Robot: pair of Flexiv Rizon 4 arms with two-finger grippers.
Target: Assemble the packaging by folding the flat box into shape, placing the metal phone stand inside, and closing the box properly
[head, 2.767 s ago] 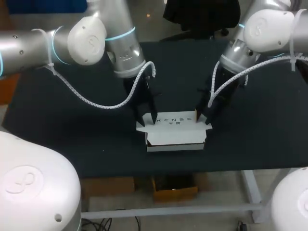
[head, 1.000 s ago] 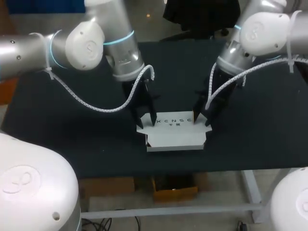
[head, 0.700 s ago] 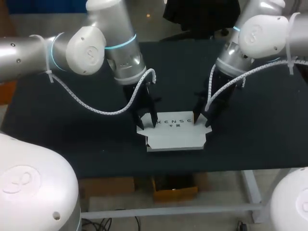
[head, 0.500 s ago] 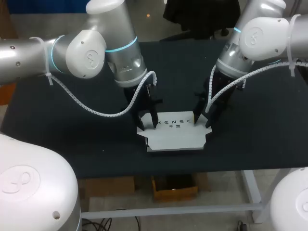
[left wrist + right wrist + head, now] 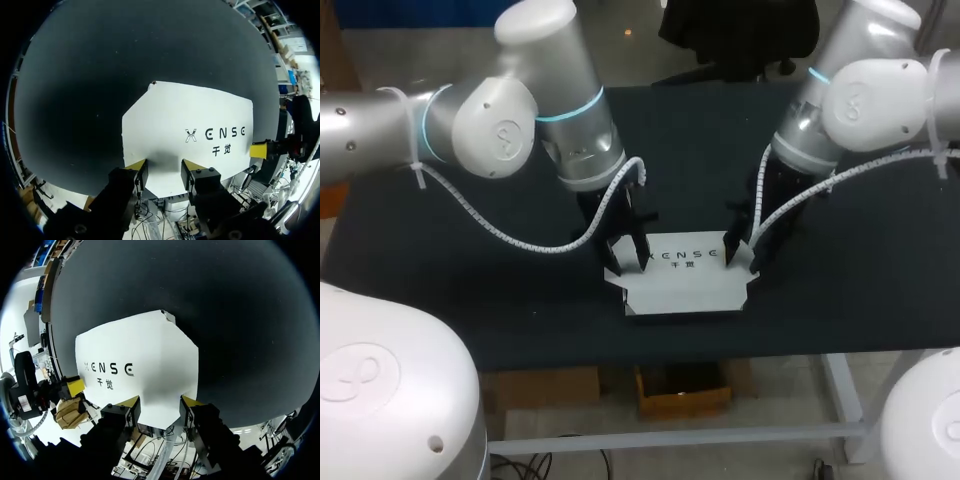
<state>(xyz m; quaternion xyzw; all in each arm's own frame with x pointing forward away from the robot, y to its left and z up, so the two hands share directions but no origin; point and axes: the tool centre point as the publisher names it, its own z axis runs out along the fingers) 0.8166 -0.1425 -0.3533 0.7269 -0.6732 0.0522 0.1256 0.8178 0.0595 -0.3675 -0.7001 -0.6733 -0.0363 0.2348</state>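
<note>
A white box [image 5: 685,285] with a printed lid panel lies near the front edge of the black table. My left gripper [image 5: 628,258] rests on the lid's far left corner and my right gripper [image 5: 740,258] on its far right corner. In the left wrist view the white lid [image 5: 190,125] spreads ahead of my left gripper [image 5: 164,172], whose open fingers stand over its edge. The right wrist view has the lid [image 5: 135,360] ahead of my right gripper [image 5: 160,407], open likewise. Each wrist view catches the other arm's yellow tip at the lid's far side. The metal phone stand is hidden.
The black table top [image 5: 470,280] stretches wide to the left, right and behind the box. Its front edge runs just in front of the box. The left arm's white spiral cable [image 5: 520,240] hangs low over the table left of the box.
Both grippers have shifted slightly toward the table's front along with the lid's back edge, and the printed panel now lies flatter. Finger spacing looks the same.
</note>
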